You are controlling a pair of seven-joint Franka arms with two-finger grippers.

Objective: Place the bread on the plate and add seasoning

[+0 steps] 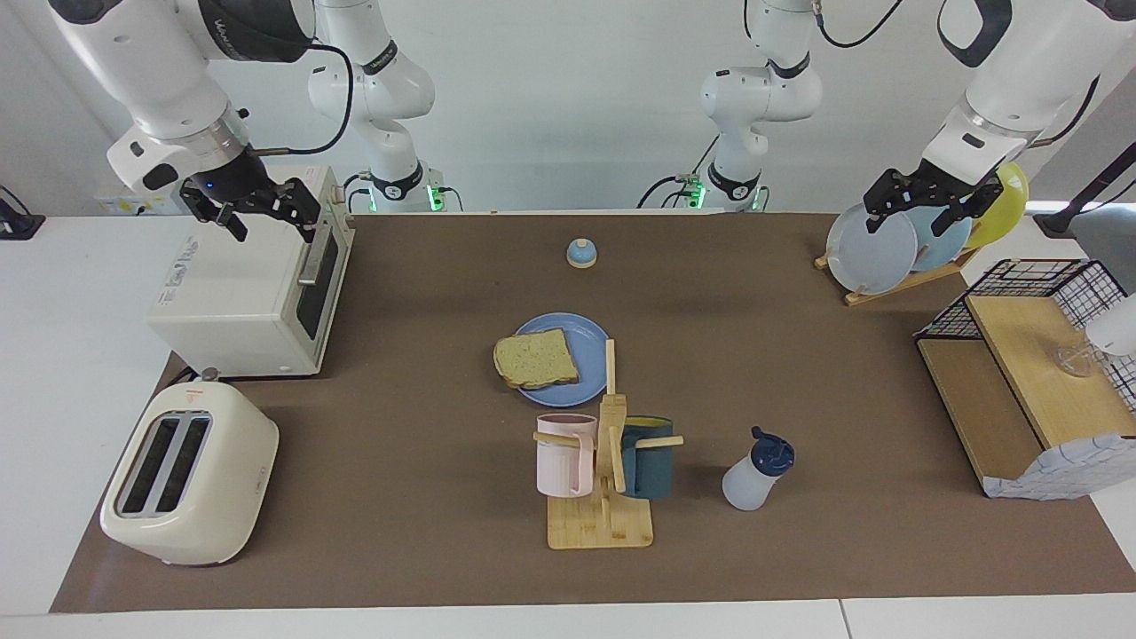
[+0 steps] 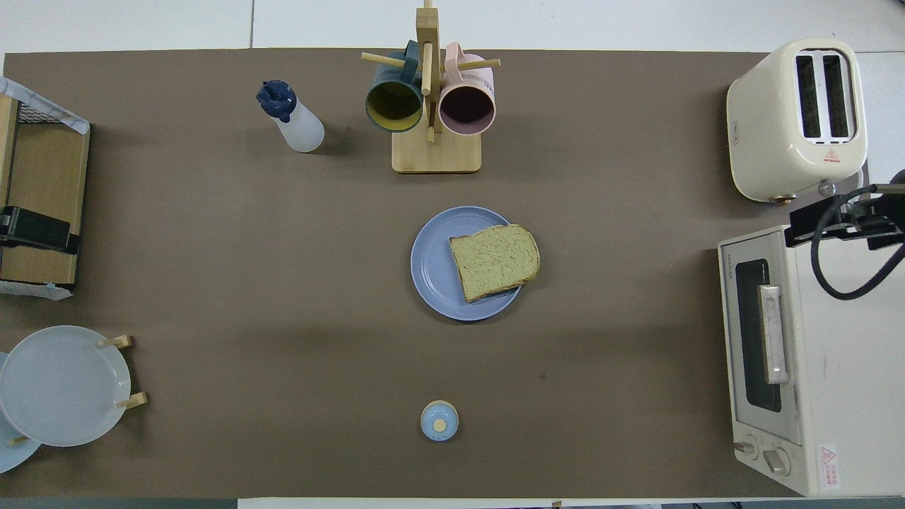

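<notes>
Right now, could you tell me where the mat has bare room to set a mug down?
Bare mat lies between the plate and the toaster oven, and between the plate and the plate rack. It is crowded around the mug tree, with the seasoning beside it.
</notes>
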